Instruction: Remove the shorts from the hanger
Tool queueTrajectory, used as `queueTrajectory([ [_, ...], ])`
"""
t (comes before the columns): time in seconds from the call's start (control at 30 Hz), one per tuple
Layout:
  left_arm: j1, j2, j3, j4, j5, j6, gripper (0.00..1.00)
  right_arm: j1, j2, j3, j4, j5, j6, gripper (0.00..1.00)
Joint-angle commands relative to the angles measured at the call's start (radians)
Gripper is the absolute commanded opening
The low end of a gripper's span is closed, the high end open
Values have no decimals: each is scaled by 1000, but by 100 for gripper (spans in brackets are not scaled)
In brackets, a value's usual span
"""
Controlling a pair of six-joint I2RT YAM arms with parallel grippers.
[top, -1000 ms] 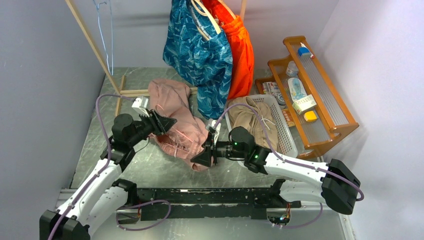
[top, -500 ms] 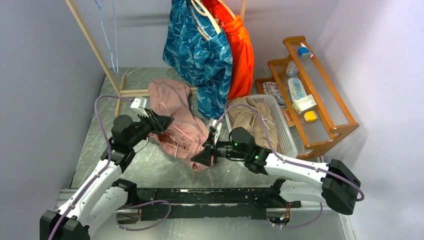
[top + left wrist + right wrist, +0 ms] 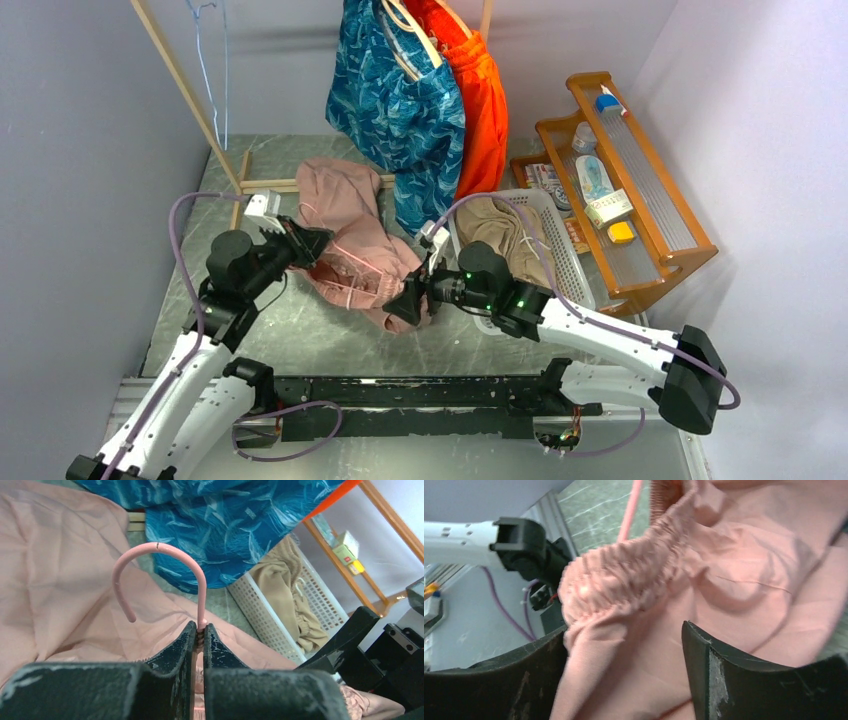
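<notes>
Dusty pink shorts (image 3: 350,240) lie crumpled on the table, still on a pink wire hanger (image 3: 165,555). My left gripper (image 3: 318,243) (image 3: 199,630) is shut on the hanger's neck, just below the hook. At the shorts' near edge, my right gripper (image 3: 405,305) (image 3: 624,630) is open, with the gathered pink waistband (image 3: 624,575) loose between its wide jaws. The blue leafy shorts (image 3: 400,110) and the orange shorts (image 3: 485,110) hang on the rack behind. The tan shorts (image 3: 500,235) lie in the white basket (image 3: 560,250).
A wooden shelf (image 3: 640,220) with small items stands at the right, beside the basket. The rack's slanted wooden pole (image 3: 185,90) and its floor bar (image 3: 265,184) run along the back left. A blue wire hanger (image 3: 205,40) hangs there.
My left gripper has closed onto the hanger's neck and drawn slightly left. My right gripper has opened and let go of the pink fabric, and it has shifted a little forward.
</notes>
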Motion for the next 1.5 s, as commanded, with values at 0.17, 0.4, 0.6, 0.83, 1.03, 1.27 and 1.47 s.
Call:
queueTrajectory([
  [0.17, -23, -40, 324, -455, -241, 129, 7, -2, -133, 122, -236, 360, -28, 100],
  [0.4, -21, -77, 390, -615, -329, 147, 7, -2, -217, 138, -197, 365, -35, 100],
  [0.6, -23, -34, 484, -794, -433, 71, 7, -2, -287, 66, -106, 372, -103, 99],
  [0.83, -23, -27, 440, -798, -419, 136, 7, -2, -253, 135, -133, 283, -152, 68],
  [1.03, -23, -13, 391, -729, -325, 121, 7, -2, -70, 266, -260, 55, -183, 63],
  [1.27, -22, -33, 293, -623, -263, 82, 7, 3, 114, 318, -236, -141, -101, 50],
  [1.47, -23, -52, 276, -621, -265, 76, 7, 34, 237, 425, -336, -144, -128, 48],
])
